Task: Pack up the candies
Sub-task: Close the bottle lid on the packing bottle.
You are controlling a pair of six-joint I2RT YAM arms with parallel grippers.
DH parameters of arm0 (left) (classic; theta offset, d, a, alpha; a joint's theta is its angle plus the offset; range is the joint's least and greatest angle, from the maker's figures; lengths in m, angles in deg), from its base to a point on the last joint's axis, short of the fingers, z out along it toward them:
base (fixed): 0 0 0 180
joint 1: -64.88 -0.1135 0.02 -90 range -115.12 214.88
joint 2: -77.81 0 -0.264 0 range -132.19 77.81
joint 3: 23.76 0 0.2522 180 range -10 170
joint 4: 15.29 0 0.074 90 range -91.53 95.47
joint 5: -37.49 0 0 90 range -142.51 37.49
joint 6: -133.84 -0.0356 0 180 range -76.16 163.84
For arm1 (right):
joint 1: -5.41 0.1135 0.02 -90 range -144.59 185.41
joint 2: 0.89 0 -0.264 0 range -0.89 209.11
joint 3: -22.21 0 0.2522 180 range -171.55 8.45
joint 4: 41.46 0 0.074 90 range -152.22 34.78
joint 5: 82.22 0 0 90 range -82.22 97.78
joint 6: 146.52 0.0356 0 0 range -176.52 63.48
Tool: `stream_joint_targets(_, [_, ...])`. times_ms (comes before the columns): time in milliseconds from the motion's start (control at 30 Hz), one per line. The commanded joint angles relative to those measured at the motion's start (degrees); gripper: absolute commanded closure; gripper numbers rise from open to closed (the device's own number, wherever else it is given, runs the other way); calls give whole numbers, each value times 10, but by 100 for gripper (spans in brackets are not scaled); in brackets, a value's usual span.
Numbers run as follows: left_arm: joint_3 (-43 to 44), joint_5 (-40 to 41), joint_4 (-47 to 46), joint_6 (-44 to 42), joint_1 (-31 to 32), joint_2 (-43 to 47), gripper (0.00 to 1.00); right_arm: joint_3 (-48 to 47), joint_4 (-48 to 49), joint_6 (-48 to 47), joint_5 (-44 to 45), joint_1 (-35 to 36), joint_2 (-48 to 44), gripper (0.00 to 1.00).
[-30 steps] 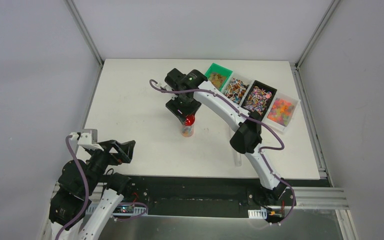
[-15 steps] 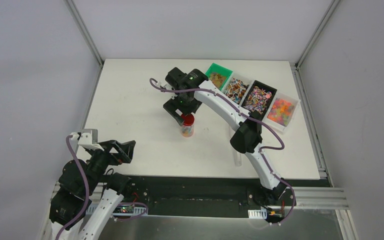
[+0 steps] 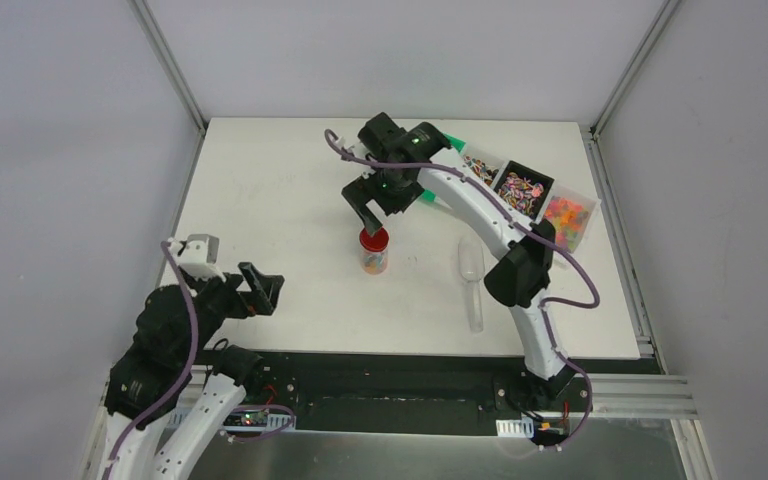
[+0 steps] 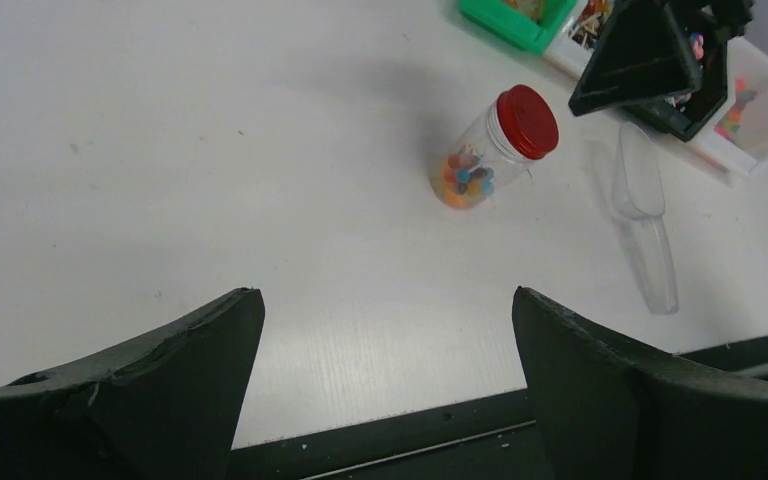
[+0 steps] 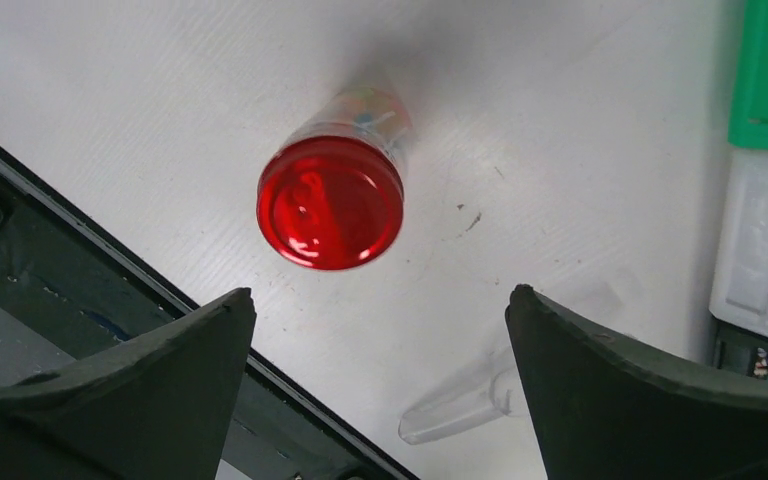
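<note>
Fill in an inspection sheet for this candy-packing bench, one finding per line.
Surface: white table, a few faint marks.
Job's things: candies inside a clear jar closed with a red lid; more in bins at the far right.
Clutter: clear scoop lying right of the jar.
End effectors: right end effector open above the lid, holding nothing; left end effector open, near the front edge.
Cables: purple cables run along both arms.
Surroundings: grey walls, metal frame.
</note>
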Motion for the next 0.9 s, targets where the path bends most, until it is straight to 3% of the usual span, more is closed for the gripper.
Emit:
stream_joint_targets(0, [50,-99,-27,17,-3,-109,1,62,68,19,8,-10,-118,0])
stream_joint_targets(200, [96,-171,-73,52,-3,-243,1,224,212,74,115,-27,-223,0])
stream_joint_targets(433, [97,-254,-183,92,-4,-368,7,412,338,117,4,-59,-333,2])
stream_joint_targets(633, [103,-293,-284,80,-4,-476,13,559,490,182,-115,-88,-407,12])
stream_joint_targets(867, [133,-339,-314,75,-3,-587,18,623,560,199,-145,-126,-434,14])
